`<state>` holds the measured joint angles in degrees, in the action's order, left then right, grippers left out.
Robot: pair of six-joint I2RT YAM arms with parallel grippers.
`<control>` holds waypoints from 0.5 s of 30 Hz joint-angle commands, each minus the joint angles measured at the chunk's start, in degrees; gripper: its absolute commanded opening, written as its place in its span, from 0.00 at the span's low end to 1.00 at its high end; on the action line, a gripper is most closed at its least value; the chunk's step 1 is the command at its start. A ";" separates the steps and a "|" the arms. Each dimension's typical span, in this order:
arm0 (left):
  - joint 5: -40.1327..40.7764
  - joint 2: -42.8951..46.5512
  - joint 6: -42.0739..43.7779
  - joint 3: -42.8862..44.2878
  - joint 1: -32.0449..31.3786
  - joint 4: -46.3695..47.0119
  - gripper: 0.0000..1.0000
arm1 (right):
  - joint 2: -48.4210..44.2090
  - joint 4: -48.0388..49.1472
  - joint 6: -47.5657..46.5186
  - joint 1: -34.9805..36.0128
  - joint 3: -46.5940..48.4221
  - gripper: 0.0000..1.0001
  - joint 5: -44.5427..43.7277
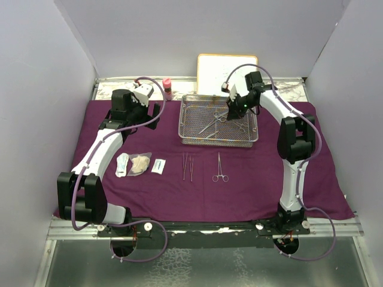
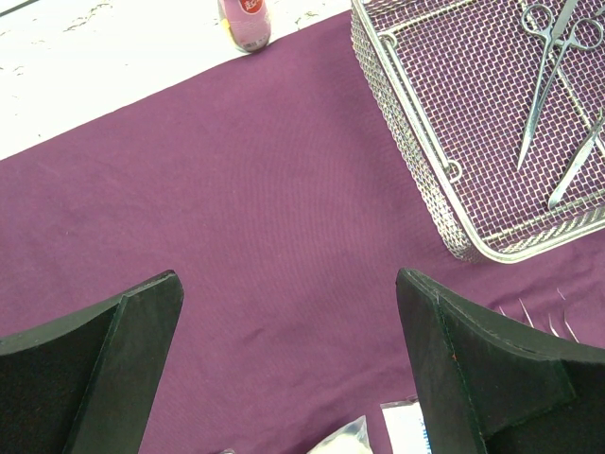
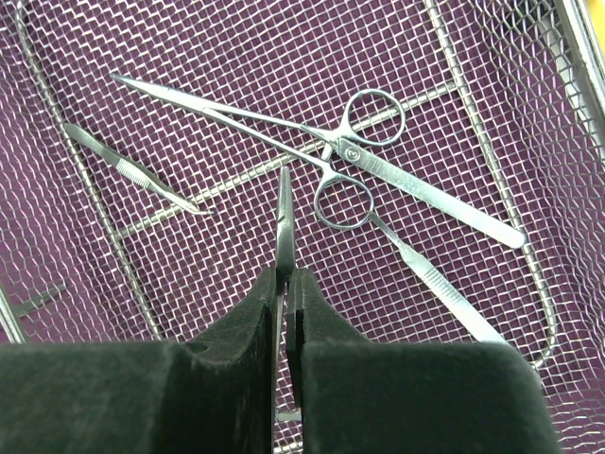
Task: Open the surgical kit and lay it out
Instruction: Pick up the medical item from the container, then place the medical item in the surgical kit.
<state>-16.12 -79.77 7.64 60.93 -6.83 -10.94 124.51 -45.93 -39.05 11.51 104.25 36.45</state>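
Note:
The dark purple cloth lies spread flat with the silver wire-mesh tray at its back middle. My right gripper hangs over the tray, shut on a slim steel instrument that sticks out past the fingertips. Below it in the tray lie a ring-handled clamp, a scalpel handle and small tweezers. Forceps, a clamp, gauze and a white packet lie in a row on the cloth. My left gripper is open above bare cloth, left of the tray.
A pink-capped bottle stands behind the cloth's back edge, and a framed whiteboard leans at the back behind the tray. Grey walls close in the left, right and back sides.

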 commanded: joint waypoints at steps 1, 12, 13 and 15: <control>-1.80 1.92 0.37 -0.75 0.28 1.53 0.99 | -2.88 3.58 3.86 -0.26 -1.04 0.01 2.79; -1.51 1.81 0.62 -1.01 0.24 1.88 0.99 | -11.98 13.20 16.15 -0.30 -6.47 0.01 3.67; -1.53 1.85 0.62 -1.02 0.24 1.96 0.99 | -13.21 14.13 17.20 -0.20 -7.64 0.01 3.40; -1.63 1.91 0.54 -1.06 0.24 1.97 0.99 | -15.81 15.92 19.49 -0.10 -10.02 0.01 2.53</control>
<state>-16.19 -79.70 7.68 60.29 -6.81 -10.68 115.13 -36.80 -26.17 11.51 97.54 38.22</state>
